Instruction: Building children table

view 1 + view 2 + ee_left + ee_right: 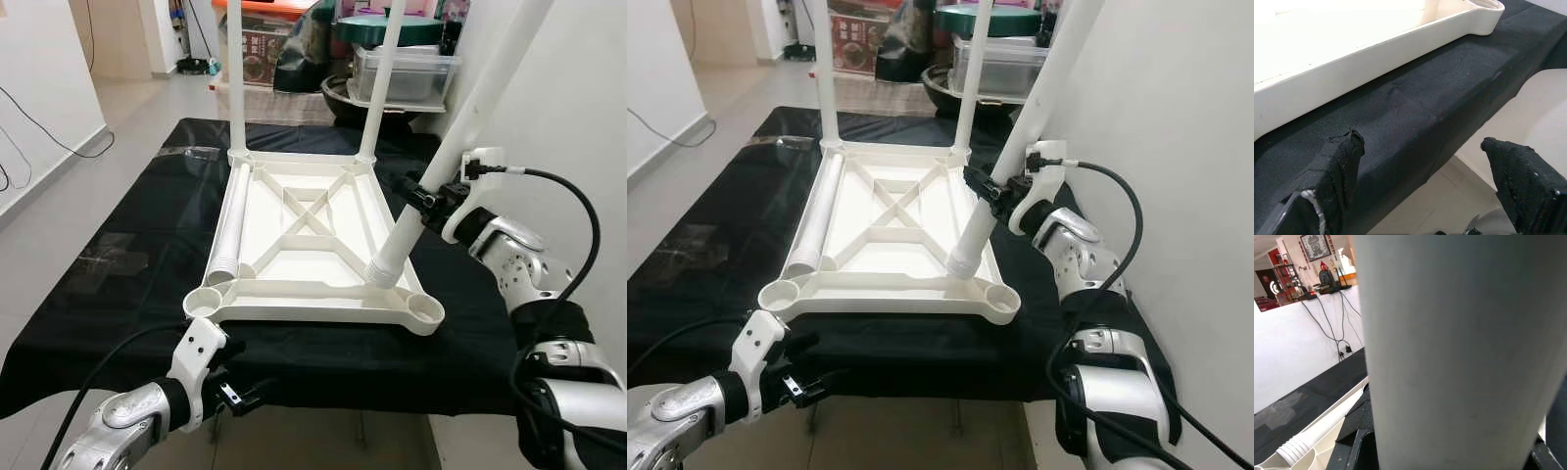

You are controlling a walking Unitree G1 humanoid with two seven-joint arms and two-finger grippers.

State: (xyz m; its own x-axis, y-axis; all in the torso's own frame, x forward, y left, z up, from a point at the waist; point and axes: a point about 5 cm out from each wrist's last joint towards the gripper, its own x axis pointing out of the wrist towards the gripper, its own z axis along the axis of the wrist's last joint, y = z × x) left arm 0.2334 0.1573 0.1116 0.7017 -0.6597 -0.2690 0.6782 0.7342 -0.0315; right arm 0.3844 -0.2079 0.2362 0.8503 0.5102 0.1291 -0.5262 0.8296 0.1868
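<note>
Upside down on the black-draped counter [147,245] lies the white tabletop [313,245], two legs [235,78] standing in its far sockets and a loose leg [227,230] lying along its left side. The right pincer [428,199] pinches a tilted leg [441,162] (foot near the near-right socket [427,310]). The left pincer [240,394], spread wide, is at the counter's near edge.

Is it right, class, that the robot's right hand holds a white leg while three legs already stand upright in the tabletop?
Not quite: two legs stand upright, as the left eye view shows; another leg lies flat on the tabletop. The right hand does hold a leg.
</note>
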